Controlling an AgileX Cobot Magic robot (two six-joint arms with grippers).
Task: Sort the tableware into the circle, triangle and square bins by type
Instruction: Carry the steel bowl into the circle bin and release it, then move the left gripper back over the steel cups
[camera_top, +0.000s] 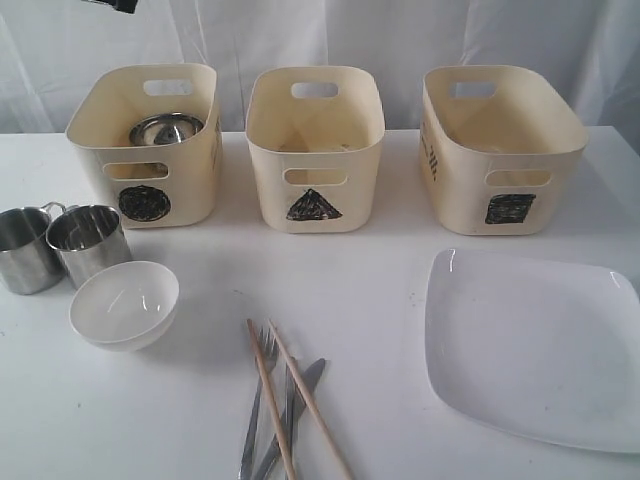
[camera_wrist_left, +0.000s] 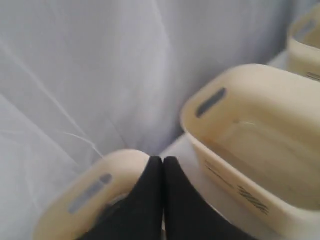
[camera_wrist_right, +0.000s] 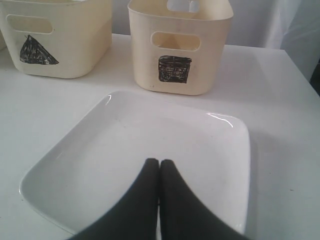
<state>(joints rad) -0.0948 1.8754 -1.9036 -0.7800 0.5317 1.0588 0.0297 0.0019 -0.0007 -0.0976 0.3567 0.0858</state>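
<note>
Where the tabletop (camera_top: 350, 280) meets its near edge, about the middle, a fork (camera_top: 267, 340) and knives (camera_top: 310, 372) lie side by side, and two chopsticks (camera_top: 270, 400) slant across them. Toward the near right corner the plate (camera_top: 530, 345) lies flat. The right claw (camera_wrist_right: 159, 161) is short of the plate's near edge, its jaws pressed together on nothing. It does not touch the plate.

Farther in on the left side, the white bowl (camera_top: 125, 300) stands upright, showing only its glossy inside. Just beyond it, at the left edge, two mugs (camera_top: 88, 245) stand upright and touch each other, the nearer one just beside the bowl.

Along the far edge three bins stand in a row, apart from one another. The circle bin (camera_top: 190, 180) is toward the far left corner and holds the steel bowl (camera_top: 165, 128), which lies on its floor. The left claw (camera_wrist_left: 163, 159) hangs high above this bin, its jaws shut tight and holding nothing. The triangle bin (camera_top: 270, 190) is in the middle, and from these views I cannot tell what, if anything, lies on its floor. The square bin (camera_top: 460, 190) is toward the far right corner, with only cream inner walls in sight.
</note>
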